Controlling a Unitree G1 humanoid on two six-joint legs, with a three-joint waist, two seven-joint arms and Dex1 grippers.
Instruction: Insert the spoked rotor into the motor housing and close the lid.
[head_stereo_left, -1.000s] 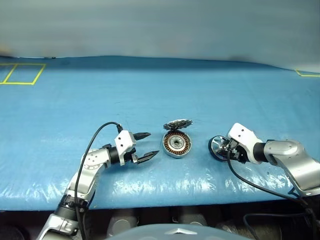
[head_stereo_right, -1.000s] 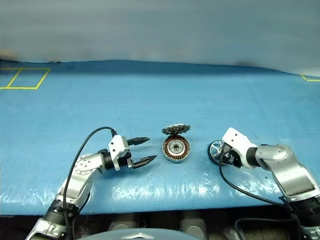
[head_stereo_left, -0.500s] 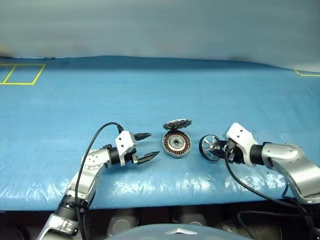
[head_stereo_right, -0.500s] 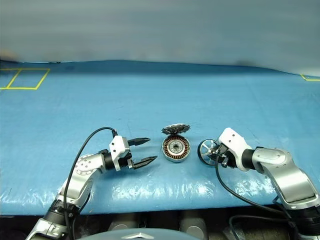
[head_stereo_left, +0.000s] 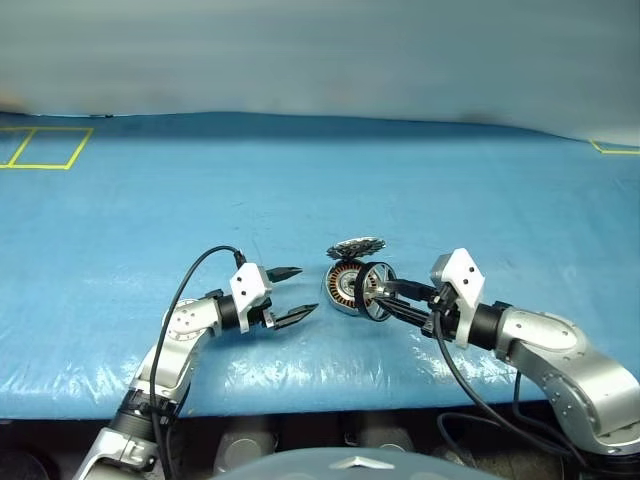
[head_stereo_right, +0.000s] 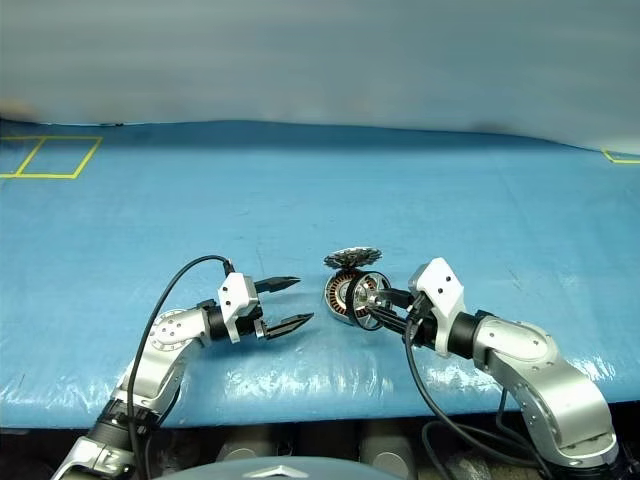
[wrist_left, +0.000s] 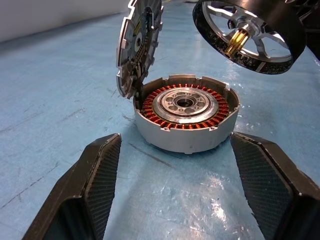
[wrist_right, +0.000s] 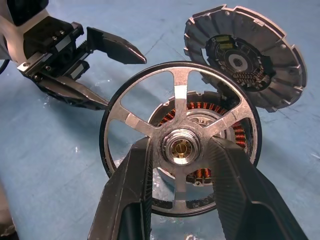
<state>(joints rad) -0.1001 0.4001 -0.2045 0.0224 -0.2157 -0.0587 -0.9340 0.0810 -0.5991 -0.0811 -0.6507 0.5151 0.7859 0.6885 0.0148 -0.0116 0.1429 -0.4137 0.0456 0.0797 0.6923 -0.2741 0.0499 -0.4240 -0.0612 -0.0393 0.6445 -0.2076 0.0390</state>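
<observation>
R gripper (head_stereo_right: 385, 306), clamping the spoked rotor (wrist_right: 181, 156) by its hub, is holding it tilted just above the motor housing (wrist_left: 186, 119) w/ the lid (wrist_left: 136, 47) propped behind, L gripper (head_stereo_left: 293, 293) waiting open nearby; insertion step, next needing levelling & centring.

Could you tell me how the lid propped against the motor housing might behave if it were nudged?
The lid stands nearly on edge, leaning on the motor housing, so a light push would probably topple it. Being round, it might roll. It looks like rigid ribbed metal, unlikely to flex.
</observation>
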